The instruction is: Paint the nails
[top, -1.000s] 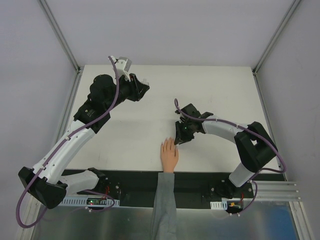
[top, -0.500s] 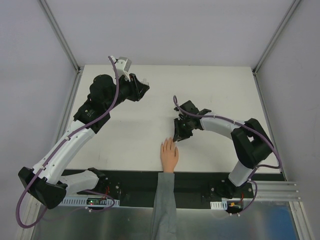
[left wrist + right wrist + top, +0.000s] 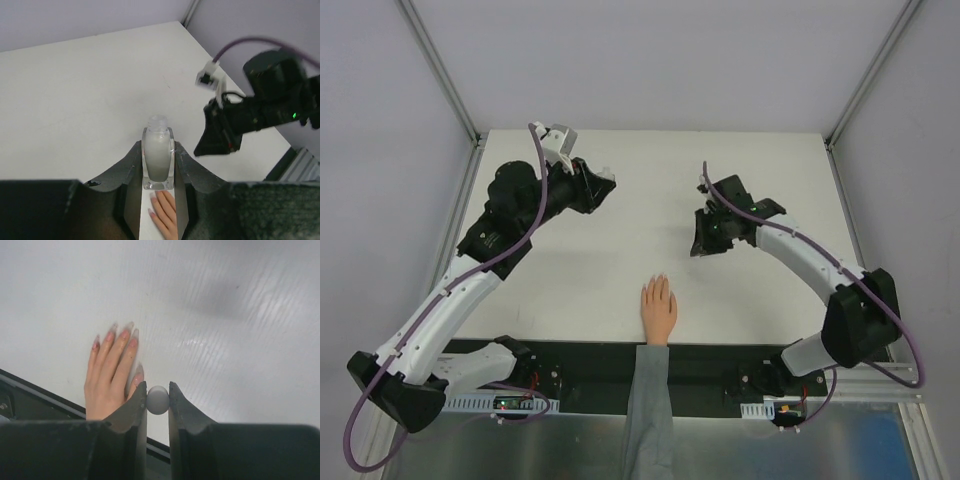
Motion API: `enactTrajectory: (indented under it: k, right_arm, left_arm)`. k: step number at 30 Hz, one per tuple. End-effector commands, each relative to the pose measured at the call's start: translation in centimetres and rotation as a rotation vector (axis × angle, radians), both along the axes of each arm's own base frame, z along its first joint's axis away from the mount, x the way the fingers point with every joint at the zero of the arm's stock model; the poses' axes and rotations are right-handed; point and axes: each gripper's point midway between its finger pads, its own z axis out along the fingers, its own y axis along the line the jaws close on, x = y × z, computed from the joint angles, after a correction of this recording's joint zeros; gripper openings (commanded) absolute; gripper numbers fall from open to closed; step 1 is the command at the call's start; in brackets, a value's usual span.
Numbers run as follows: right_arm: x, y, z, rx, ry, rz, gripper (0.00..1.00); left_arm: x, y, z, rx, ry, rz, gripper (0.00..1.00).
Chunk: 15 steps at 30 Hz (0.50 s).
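Note:
A small peach hand (image 3: 658,310) with a grey sleeve lies flat at the table's near edge, fingers pointing away. Its nails (image 3: 124,334) look pinkish in the right wrist view, where the hand (image 3: 111,377) shows left of the fingers. My left gripper (image 3: 605,182) is shut on an uncapped clear bottle of pale polish (image 3: 158,159), held above the table at the back left. The hand also shows below the bottle (image 3: 165,211). My right gripper (image 3: 700,245) is shut on a round whitish cap (image 3: 158,400), off to the back right of the hand. No brush tip shows.
The white table (image 3: 750,170) has metal frame posts at its back corners. A black strip (image 3: 720,360) with both arm bases runs along the near edge. The right arm's gripper (image 3: 217,142) shows in the left wrist view.
My right gripper has pulled away from the fingertips, up and to the back right, still holding the cap. My left arm has shifted slightly with the bottle.

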Motion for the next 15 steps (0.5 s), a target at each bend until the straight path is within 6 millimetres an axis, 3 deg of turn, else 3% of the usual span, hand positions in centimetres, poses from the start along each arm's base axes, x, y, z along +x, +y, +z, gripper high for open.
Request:
enactTrajectory:
  k: [1, 2, 3, 5, 6, 8, 11, 12, 14, 15]
  right_arm:
    - [1.1, -1.7, 6.4, 0.006, -0.169, 0.035, 0.00]
    - [1.2, -1.7, 7.6, 0.018, -0.208, 0.042, 0.00]
    - [1.4, -1.6, 8.4, 0.032, -0.242, 0.049, 0.00]
    - [1.4, -1.6, 9.5, 0.046, -0.293, 0.073, 0.00]
    - [1.3, -1.7, 10.4, 0.058, -0.322, 0.077, 0.00]
    - [0.6, -1.2, 11.5, 0.101, -0.329, 0.090, 0.00]
    - [-1.4, 0.3, 14.5, 0.179, -0.373, 0.170, 0.00]
    - [-3.0, 1.2, 15.1, 0.172, -0.390, 0.237, 0.00]
    - [-4.0, 1.1, 16.9, 0.119, -0.486, 0.269, 0.00]
    - [-5.8, 2.1, 17.1, 0.114, -0.491, 0.328, 0.00]
  left_arm:
    - [-2.5, -0.9, -1.6, -0.021, 0.000, -0.135, 0.00]
    - [-3.3, -0.9, -1.9, -0.018, -0.014, -0.160, 0.00]
    - [-4.0, -1.1, -4.5, 0.000, 0.022, -0.195, 0.00]
    - [-5.2, -0.9, -4.2, -0.018, -0.055, -0.228, 0.00]
    - [-5.9, -1.0, -6.2, -0.003, -0.042, -0.261, 0.00]
    - [-8.7, -1.6, -6.5, 0.015, -0.109, -0.408, 0.00]
    - [-13.0, -2.2, -8.3, 0.027, -0.142, -0.635, 0.00]
    - [-13.9, -2.2, -9.5, 0.030, -0.133, -0.678, 0.00]
    - [-15.7, -2.0, -10.0, 0.031, -0.166, -0.757, 0.00]
    - [-16.2, -1.9, -11.2, 0.038, -0.156, -0.775, 0.00]
